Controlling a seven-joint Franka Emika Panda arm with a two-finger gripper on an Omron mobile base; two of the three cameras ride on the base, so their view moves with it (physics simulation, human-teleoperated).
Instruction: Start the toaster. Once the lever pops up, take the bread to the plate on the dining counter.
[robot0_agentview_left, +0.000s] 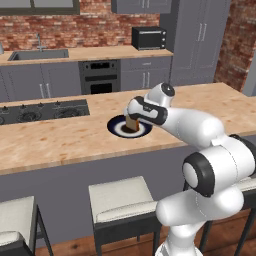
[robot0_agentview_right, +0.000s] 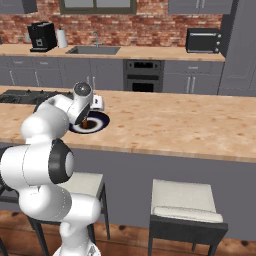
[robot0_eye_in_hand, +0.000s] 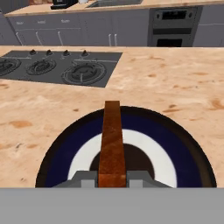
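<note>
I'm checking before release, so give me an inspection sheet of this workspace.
Surface: dining counter, light wood top, cooktop set into it.
Job's things: bread held on edge above the plate, over its dark centre; contact cannot be told.
Clutter: nothing seen.
Grippers: gripper shut on the bread.
Cables: nothing seen.
Surroundings: stools under the counter; oven, sink, brick wall behind.

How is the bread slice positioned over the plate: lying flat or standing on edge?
On edge. The bread stands upright, pinched in the shut claw above the plate; contact with the plate cannot be told.
</note>
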